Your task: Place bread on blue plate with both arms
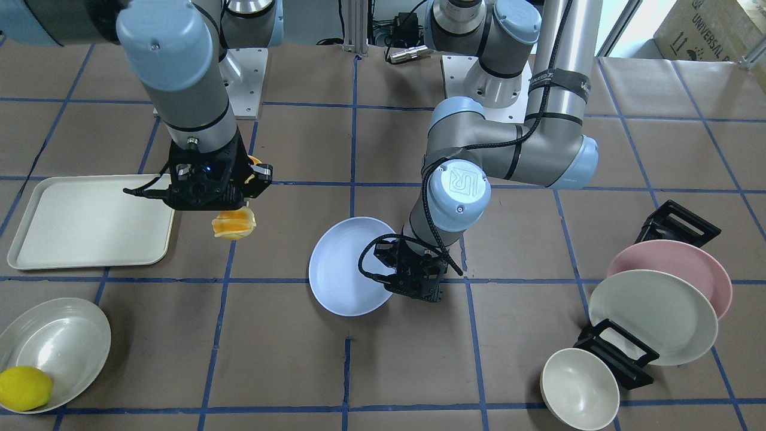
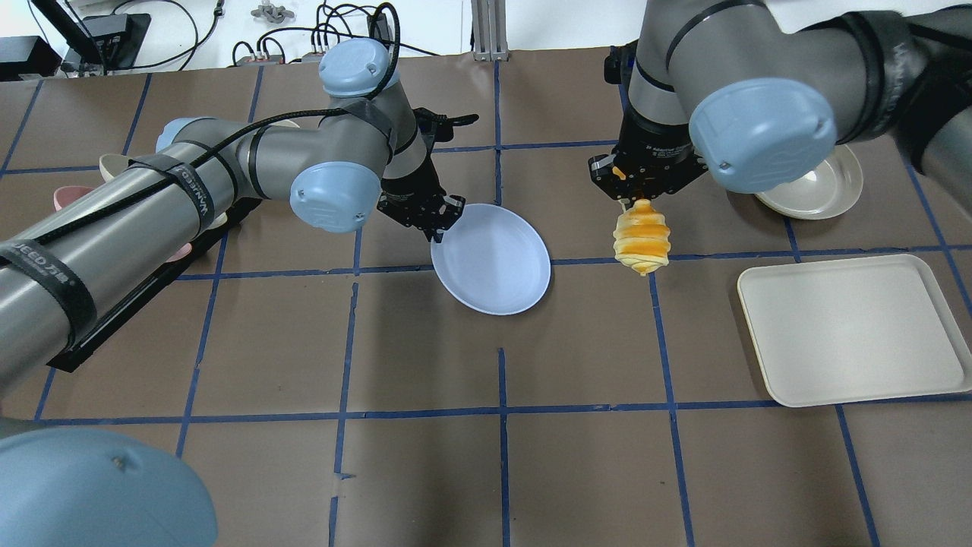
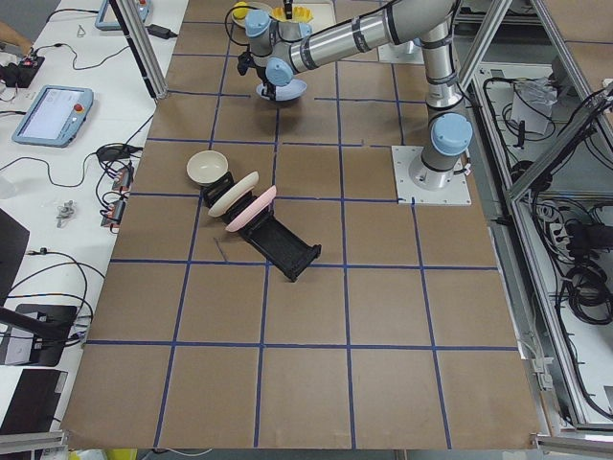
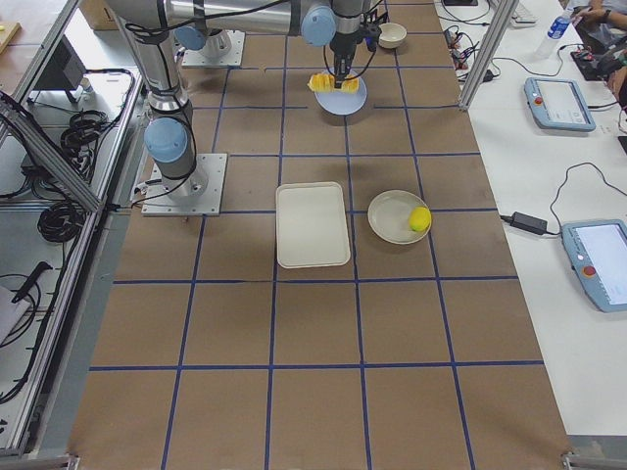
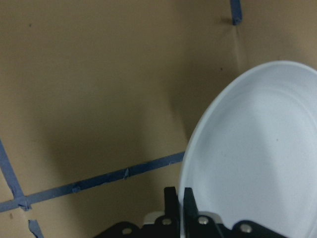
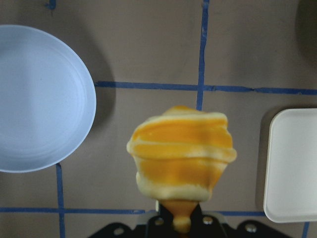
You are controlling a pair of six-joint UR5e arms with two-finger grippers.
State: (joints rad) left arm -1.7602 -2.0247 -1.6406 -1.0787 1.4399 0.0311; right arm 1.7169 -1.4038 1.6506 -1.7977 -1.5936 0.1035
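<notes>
My right gripper (image 2: 636, 199) is shut on one end of the bread (image 2: 641, 239), an orange and cream ridged loaf that hangs down from it above the table, between the tray and the blue plate (image 2: 493, 258). The bread fills the right wrist view (image 6: 182, 158), with the plate (image 6: 42, 96) at the left. My left gripper (image 2: 438, 232) is shut on the blue plate's rim and holds it tilted above the table. The rim sits between the fingers in the left wrist view (image 5: 181, 203). In the front view the bread (image 1: 234, 224) and plate (image 1: 347, 266) are apart.
A cream tray (image 2: 854, 327) lies right of the bread. A cream plate (image 1: 57, 347) holds a yellow lemon (image 1: 24, 388). A black rack with a pink plate (image 1: 676, 263) and a cream plate (image 1: 652, 314) and a small bowl (image 1: 579, 389) stand at the robot's left.
</notes>
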